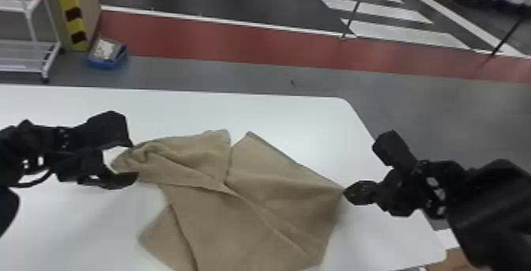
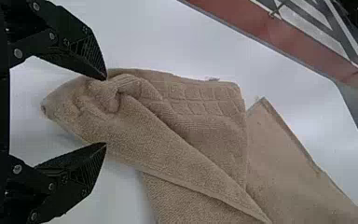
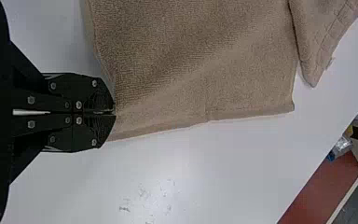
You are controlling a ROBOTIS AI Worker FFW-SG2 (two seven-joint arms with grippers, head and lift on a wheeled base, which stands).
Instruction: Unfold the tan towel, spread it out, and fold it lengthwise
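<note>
The tan towel (image 1: 253, 195) lies rumpled and partly overlapped on the white table, its left end bunched into folds. At that bunched end my left gripper (image 1: 132, 161) stands open. In the left wrist view the left gripper (image 2: 106, 112) has its fingertips apart, on either side of the bunched towel (image 2: 186, 121). My right gripper (image 1: 347, 195) is at the towel's right corner. Seen from the right wrist, the right gripper (image 3: 114, 113) is shut on the corner of the towel (image 3: 196, 70), with the edge stretching away from the fingertips.
The white table (image 1: 276, 108) has its far edge and rounded far right corner in view. Beyond it on the floor are a blue bin (image 1: 106, 63) and a white rack (image 1: 27, 53) at the far left. Thin posts stand farther back on the right.
</note>
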